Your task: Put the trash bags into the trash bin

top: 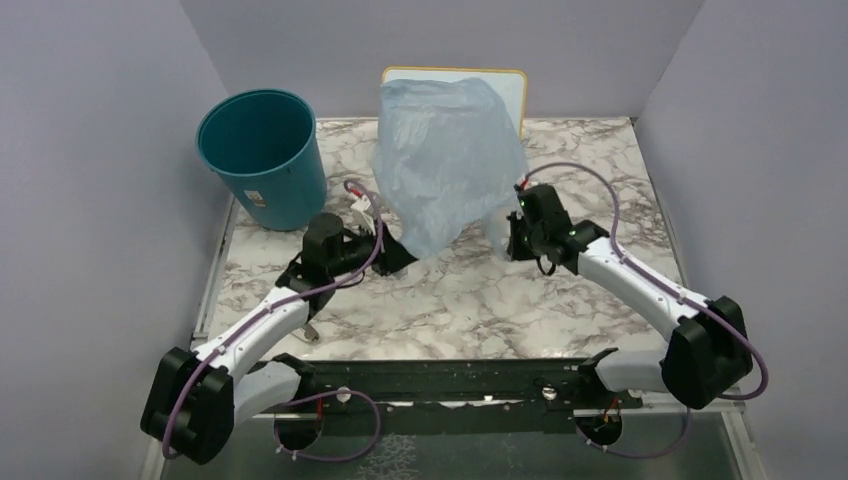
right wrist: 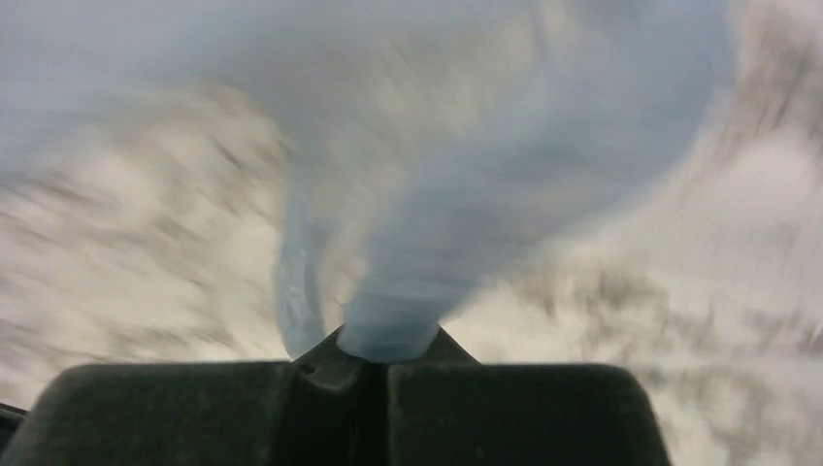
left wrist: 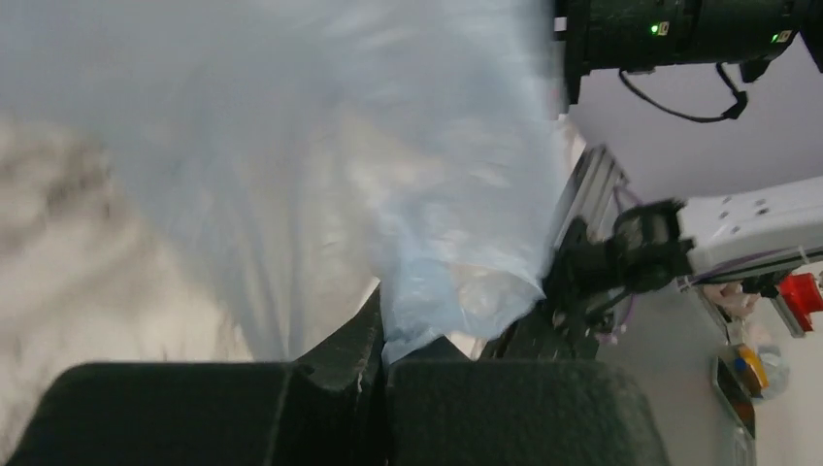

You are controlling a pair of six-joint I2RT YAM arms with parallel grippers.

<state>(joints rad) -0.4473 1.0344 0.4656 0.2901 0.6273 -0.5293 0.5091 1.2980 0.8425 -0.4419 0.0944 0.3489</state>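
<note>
both end effectors, left point(top: 398, 262) and right point(top: 512, 240), are clamped on the light-blue trash bag point(top: 445, 160), which billows above the marble bench point(top: 470, 300), right of the teal trash bin point(top: 263, 157).

White-and-grey marble tabletop point(top: 470, 300), whiteboard point(top: 512, 90) with a pale wooden frame propped upright at the back wall — only its top edge and right side showing, lavender walls point(top: 90, 150) on three sides, black rail point(top: 450, 385) along the near edge.

A lab test cell: marble-patterned table point(top: 450, 300) boxed in by plain lavender panels point(top: 90, 150).
</note>
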